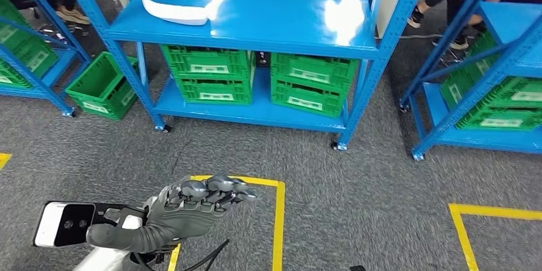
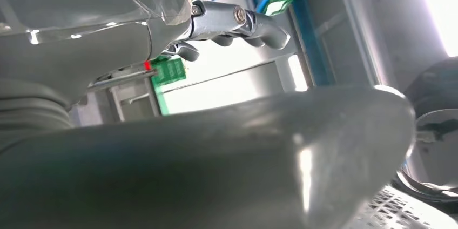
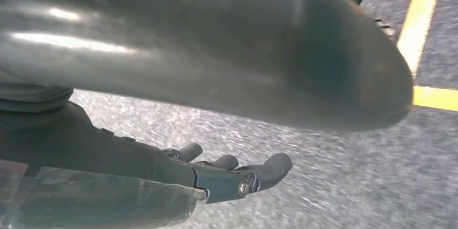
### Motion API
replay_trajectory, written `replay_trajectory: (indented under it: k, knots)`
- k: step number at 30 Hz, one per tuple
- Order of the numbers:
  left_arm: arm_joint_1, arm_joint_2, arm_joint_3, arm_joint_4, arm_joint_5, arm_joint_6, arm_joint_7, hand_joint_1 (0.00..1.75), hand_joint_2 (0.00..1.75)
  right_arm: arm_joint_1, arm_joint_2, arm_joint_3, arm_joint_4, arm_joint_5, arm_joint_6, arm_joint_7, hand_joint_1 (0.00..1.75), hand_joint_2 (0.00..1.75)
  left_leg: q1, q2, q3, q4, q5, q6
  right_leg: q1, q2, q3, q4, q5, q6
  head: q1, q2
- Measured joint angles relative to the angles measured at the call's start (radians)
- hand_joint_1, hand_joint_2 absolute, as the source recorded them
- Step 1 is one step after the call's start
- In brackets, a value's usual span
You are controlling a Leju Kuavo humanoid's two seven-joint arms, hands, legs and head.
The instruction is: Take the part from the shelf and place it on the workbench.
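Observation:
A white, flat, curved part lies on the top board of the blue shelf, toward its left end. My left hand is raised low in the head view, well short of the shelf, palm up, fingers stretched forward and holding nothing. In the left wrist view the left hand has its fingers slightly bent with nothing between them and the thick thumb. My right hand hangs above the grey carpet, fingers loosely apart and empty.
Green crates fill the shelf's lower board, and another green crate stands on the floor to its left. More blue racks stand on both sides. Yellow tape lines mark the grey carpet. People's feet are behind the shelf.

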Motion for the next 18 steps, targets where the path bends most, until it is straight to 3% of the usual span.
replay_trajectory:
  k: [2, 3, 4, 5, 6, 7, 9, 11, 13, 15, 17, 18]
  knots:
    - [-0.001, 0.0, -0.001, 0.001, -0.001, 0.0, 0.0, 0.0, 0.0, -0.002, -0.002, 0.001, 0.0, 0.0, 0.0, 0.0, 0.0, 0.0, -0.001, -0.012, 0.003, -0.003, -0.002, 0.001, -0.002, 0.001, -0.081, 0.138, -0.043, -0.001, 0.0, 0.0]
    - [0.0, 0.0, -0.002, 0.002, -0.001, 0.0, 0.0, 0.0, 0.0, -0.002, -0.003, 0.001, 0.0, 0.0, 0.0, 0.001, 0.0, 0.0, -0.001, -0.02, 0.003, -0.002, -0.003, 0.0, -0.005, 0.001, -0.113, 0.183, -0.05, 0.004, 0.0, 0.0]
    - [0.001, 0.0, -0.003, 0.003, -0.002, 0.0, 0.0, 0.0, 0.0, -0.001, -0.004, 0.001, 0.001, 0.0, 0.0, 0.001, 0.0, 0.0, -0.001, -0.029, 0.004, -0.001, -0.005, -0.002, -0.008, 0.001, -0.127, 0.189, -0.04, 0.014, 0.0, 0.0]
    - [0.001, 0.0, -0.003, 0.004, -0.002, 0.0, 0.0, 0.0, 0.0, 0.001, -0.005, 0.002, 0.001, 0.0, 0.0, 0.001, 0.0, 0.0, 0.001, -0.039, 0.005, 0.001, -0.007, -0.006, -0.011, 0.002, -0.117, 0.151, -0.013, 0.026, 0.0, 0.0]
    - [0.001, -0.001, -0.004, 0.004, -0.002, 0.0, 0.0, 0.0, 0.0, 0.001, -0.006, 0.002, 0.001, 0.0, 0.001, 0.001, 0.0, 0.0, 0.003, -0.048, 0.005, 0.007, -0.011, -0.011, -0.016, 0.007, -0.09, 0.08, 0.024, 0.039, 0.0, 0.0]
    - [0.001, -0.001, -0.004, 0.005, -0.002, 0.0, 0.0, 0.0, 0.0, 0.0, -0.007, 0.003, 0.001, 0.0, 0.002, 0.001, 0.0, 0.0, 0.003, -0.058, 0.004, 0.015, -0.016, -0.018, -0.018, 0.015, -0.061, 0.012, 0.054, 0.046, 0.0, 0.0]
    - [0.0, -0.001, -0.005, 0.005, -0.001, 0.0, 0.0, 0.0, 0.0, -0.002, -0.008, 0.005, 0.002, 0.001, 0.004, 0.001, 0.0, 0.0, 0.002, -0.071, -0.001, 0.032, -0.027, -0.033, -0.018, 0.026, -0.02, -0.071, 0.087, 0.038, 0.0, 0.0]
    - [0.0, -0.001, -0.005, 0.005, -0.001, 0.0, 0.0, 0.0, 0.0, -0.004, -0.007, 0.006, 0.002, 0.001, 0.005, 0.001, 0.0, 0.0, 0.003, -0.079, -0.006, 0.038, -0.031, -0.041, -0.014, 0.02, -0.014, -0.076, 0.09, 0.017, 0.0, 0.0]
    - [0.0, 0.0, -0.005, 0.005, -0.001, 0.0, 0.0, 0.0, 0.0, -0.007, -0.005, 0.008, 0.002, 0.001, 0.006, 0.001, 0.0, 0.0, 0.006, -0.068, -0.013, 0.053, -0.041, -0.047, -0.017, 0.01, -0.012, -0.077, 0.092, 0.004, -0.001, 0.0]
    - [-0.002, 0.0, -0.005, 0.005, -0.001, 0.0, 0.0, 0.0, 0.0, -0.007, -0.004, 0.01, 0.001, 0.002, 0.007, 0.001, 0.0, 0.0, 0.01, -0.032, -0.048, 0.132, -0.088, -0.058, -0.02, -0.001, -0.01, -0.078, 0.092, -0.006, -0.006, 0.0]
    - [-0.002, 0.0, -0.005, 0.005, -0.001, 0.0, 0.0, 0.0, 0.0, -0.006, -0.006, 0.013, 0.002, 0.004, 0.01, 0.001, 0.0, 0.0, 0.015, -0.005, -0.118, 0.27, -0.15, -0.069, -0.018, -0.016, -0.009, -0.078, 0.09, -0.011, -0.008, 0.0]
    - [-0.002, 0.001, -0.005, 0.006, -0.002, -0.001, 0.0, 0.0, 0.0, -0.005, -0.006, 0.015, 0.003, 0.005, 0.011, 0.001, 0.0, 0.0, 0.017, 0.0, -0.147, 0.324, -0.165, -0.071, -0.016, -0.025, -0.009, -0.078, 0.089, -0.013, -0.008, 0.0]
